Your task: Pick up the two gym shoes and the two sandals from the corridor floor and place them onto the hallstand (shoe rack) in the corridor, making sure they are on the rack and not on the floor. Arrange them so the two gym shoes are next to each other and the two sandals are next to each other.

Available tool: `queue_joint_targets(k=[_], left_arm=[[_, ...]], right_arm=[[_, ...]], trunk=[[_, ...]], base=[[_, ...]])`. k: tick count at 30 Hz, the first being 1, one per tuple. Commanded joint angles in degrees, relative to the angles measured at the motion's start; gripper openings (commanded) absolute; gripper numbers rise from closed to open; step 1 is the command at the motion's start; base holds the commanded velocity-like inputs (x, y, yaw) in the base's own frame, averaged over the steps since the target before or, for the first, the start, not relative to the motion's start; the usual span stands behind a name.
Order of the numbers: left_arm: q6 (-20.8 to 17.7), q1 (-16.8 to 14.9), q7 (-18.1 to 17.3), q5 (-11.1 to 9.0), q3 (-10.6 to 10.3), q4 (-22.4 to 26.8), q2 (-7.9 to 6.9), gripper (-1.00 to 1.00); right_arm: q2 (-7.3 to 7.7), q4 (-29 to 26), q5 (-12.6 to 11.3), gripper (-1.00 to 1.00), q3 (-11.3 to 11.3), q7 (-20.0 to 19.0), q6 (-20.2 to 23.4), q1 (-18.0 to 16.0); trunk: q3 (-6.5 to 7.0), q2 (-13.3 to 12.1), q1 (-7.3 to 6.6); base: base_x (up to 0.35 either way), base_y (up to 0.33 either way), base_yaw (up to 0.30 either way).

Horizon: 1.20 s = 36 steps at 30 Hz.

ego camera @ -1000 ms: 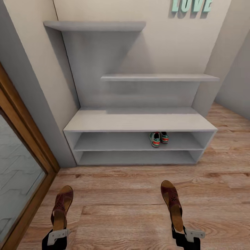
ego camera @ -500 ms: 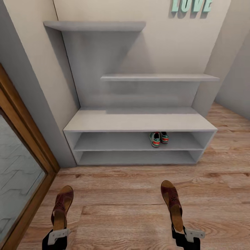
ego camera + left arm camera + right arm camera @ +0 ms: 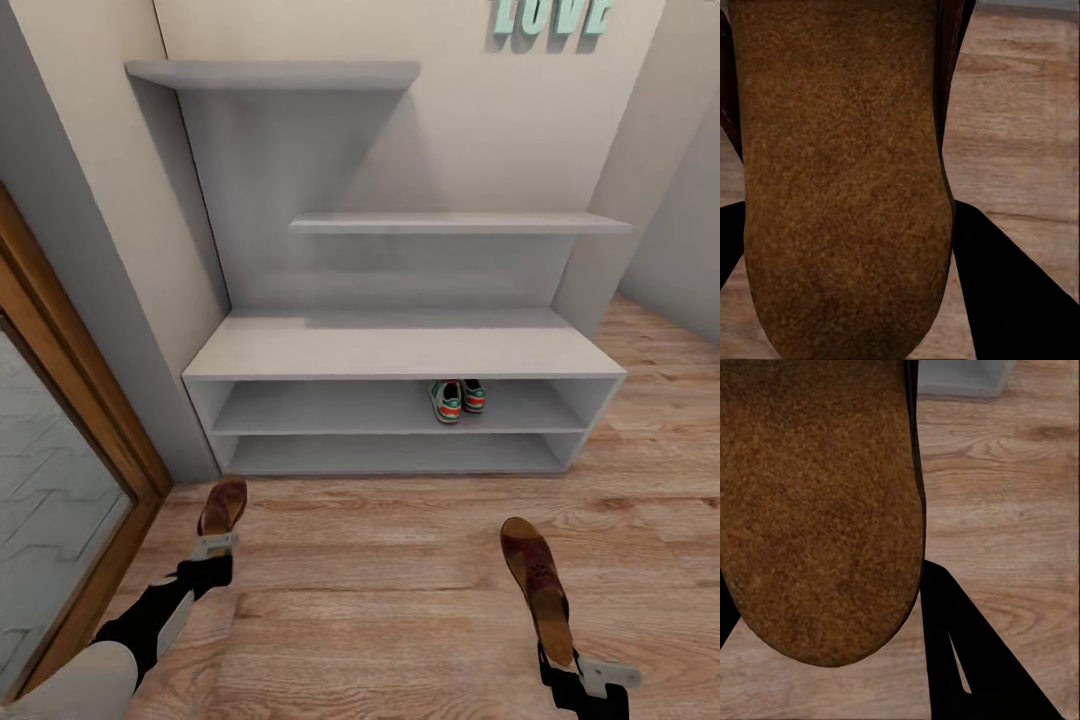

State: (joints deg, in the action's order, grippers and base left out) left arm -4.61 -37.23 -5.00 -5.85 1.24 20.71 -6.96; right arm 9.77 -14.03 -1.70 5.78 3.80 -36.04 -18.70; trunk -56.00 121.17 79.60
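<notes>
Halfway home: both gym shoes sit side by side on the hallstand upper shelf, while the left claw and right claw each clamp a sandal above the corridor floor, unshelved.

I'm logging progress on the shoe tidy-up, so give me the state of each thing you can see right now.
Gym shoes: side by side on the hallstand's upper open shelf.
Left sandal: held off the floor in the left gripper.
Right sandal: held off the floor in the right gripper.
Hallstand: top bare, lower shelf bare.
</notes>
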Motion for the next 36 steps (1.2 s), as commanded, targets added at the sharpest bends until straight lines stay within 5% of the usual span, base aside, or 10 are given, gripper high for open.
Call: queue_joint_targets(k=[1,6,11,18,27,36], left_arm=[[-1.5,-0.6,-0.3,-0.2,-0.2,-0.2,0.1,-1.0],[-7.9,-6.8,-0.1,0.4,-2.1,-0.2,0.89,-1.0],[-11.2,-9.5,-0.2,0.6,-2.4,-0.2,1.43,-1.0],[-11.9,-9.7,-0.4,1.5,-4.1,0.5,1.23,-1.0],[-13.7,-9.7,-0.9,1.6,-4.4,7.9,1.33,-1.0],[-15.2,-10.2,-0.9,1.6,-4.3,8.8,1.71,-1.0]], right_arm=[[0.21,0.0,-0.2,-1.0,-0.6,-0.1,-0.1,0.0],[1.52,0.1,-4.8,-1.0,-0.5,0.0,0.1,0.0],[1.75,0.1,-6.8,-1.0,-0.6,0.0,0.3,0.0],[0.95,0.1,-7.0,-1.0,-1.0,-0.1,0.2,0.0],[0.87,0.1,-7.1,-1.0,-1.0,-0.1,0.2,0.0],[0.89,0.1,-7.3,-1.0,-0.8,-0.1,0.2,0.0]], trunk=[[-0.06,0.0,0.0],[-0.06,0.0,0.0],[-0.06,0.0,0.0],[-0.06,0.0,0.0],[-0.1,0.0,0.0],[-2.44,3.6,1.97]], base=[[0.0,0.0,0.0],[0.0,0.0,0.0],[0.0,0.0,0.0],[0.0,0.0,0.0],[0.0,0.0,0.0],[0.0,0.0,0.0]])
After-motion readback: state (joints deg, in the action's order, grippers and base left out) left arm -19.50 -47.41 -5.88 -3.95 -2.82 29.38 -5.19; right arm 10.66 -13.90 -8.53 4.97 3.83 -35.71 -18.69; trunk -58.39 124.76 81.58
